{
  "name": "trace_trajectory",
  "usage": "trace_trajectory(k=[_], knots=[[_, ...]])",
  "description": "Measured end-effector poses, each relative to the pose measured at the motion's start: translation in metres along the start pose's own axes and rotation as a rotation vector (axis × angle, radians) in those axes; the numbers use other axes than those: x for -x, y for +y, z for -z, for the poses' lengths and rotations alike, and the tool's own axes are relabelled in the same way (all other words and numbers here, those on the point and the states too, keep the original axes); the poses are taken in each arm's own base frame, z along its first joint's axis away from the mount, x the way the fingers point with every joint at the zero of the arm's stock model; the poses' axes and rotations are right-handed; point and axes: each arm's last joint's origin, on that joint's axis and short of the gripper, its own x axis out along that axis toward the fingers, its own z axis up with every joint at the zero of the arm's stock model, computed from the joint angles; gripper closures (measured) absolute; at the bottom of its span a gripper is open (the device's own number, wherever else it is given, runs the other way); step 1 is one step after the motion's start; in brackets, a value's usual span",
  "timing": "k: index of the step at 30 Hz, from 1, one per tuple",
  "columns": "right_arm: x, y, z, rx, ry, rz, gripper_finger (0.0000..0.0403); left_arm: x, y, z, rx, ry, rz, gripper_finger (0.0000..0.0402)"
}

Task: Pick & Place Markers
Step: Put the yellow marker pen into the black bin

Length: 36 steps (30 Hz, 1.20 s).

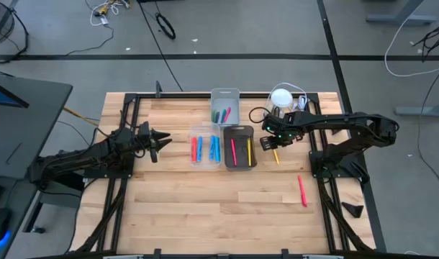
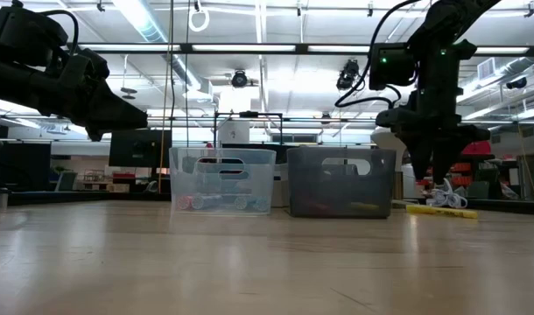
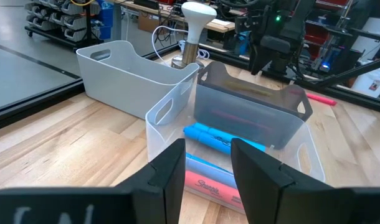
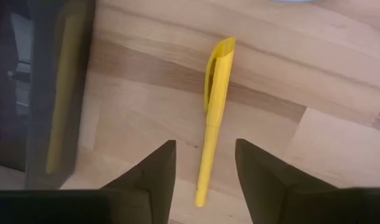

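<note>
A yellow marker (image 4: 215,118) lies flat on the wooden table (image 1: 205,208), just right of the dark bin (image 1: 239,147). My right gripper (image 4: 205,168) hangs open above it, pointing down, one finger on each side of its thin end and clear of it; the low view shows the right gripper (image 2: 433,171) above the yellow marker (image 2: 442,211). A pink marker (image 1: 302,191) lies loose on the table nearer the front right. My left gripper (image 1: 162,142) waits open at the table's left, pointing level at the clear bin (image 1: 204,147).
Three bins stand mid-table: a grey one (image 1: 224,106) at the back with green, pink and blue markers, the clear one with red and blue markers, the dark one with a pink and a yellow marker. A white lamp-like object (image 1: 281,97) stands behind my right gripper.
</note>
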Motion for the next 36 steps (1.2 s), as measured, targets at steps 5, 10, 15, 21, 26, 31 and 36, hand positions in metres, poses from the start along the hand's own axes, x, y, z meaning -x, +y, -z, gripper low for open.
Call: trace_trajectory(k=[5,10,15,21,26,31,36], knots=[[-0.01,0.004,0.008,0.009,0.018,0.015,0.0247,0.0,0.0,0.0,0.0,0.0,0.0,0.0266],[-0.021,0.005,0.011,-0.001,-0.002,0.023,0.0252,0.0,0.0,0.0,0.0,0.0,0.0,0.0266],[-0.032,0.001,0.015,-0.011,0.009,0.044,0.0252,0.0,0.0,0.0,0.0,0.0,0.0,0.0266],[-0.045,-0.006,0.02,-0.04,0.004,0.038,0.0253,0.0,0.0,0.0,0.0,0.0,0.0,0.0266],[-0.048,-0.007,0.021,-0.042,-0.001,0.027,0.0253,0.0,0.0,0.0,0.0,-0.001,0.0,0.0266],[-0.048,-0.007,0.021,-0.043,-0.002,0.029,0.0266,0.0,0.0,0.0,0.0,0.0,0.0,0.0266],[-0.053,-0.007,0.02,-0.062,0.012,0.056,0.0315,0.0,0.0,0.0,0.0,0.0,0.0,0.0266]])
